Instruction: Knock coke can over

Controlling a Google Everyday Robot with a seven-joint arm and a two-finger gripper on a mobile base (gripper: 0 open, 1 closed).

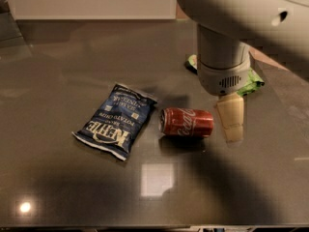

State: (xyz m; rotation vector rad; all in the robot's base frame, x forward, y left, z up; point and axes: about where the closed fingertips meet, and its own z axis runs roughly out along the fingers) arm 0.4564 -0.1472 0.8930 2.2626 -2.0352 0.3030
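Note:
The coke can [187, 122], red with white script, lies on its side on the dark table [58, 71], its silver end facing left toward the chip bag. My gripper [231, 121] hangs from the arm just right of the can, its cream finger [231, 115] pointing down and a little apart from the can's right end. Nothing is held in it.
A blue Kettle chip bag [116, 120] lies flat just left of the can. A green bag [251, 83] is partly hidden behind the arm at the back right. A white wall or cabinet [91, 1] borders the table's far edge.

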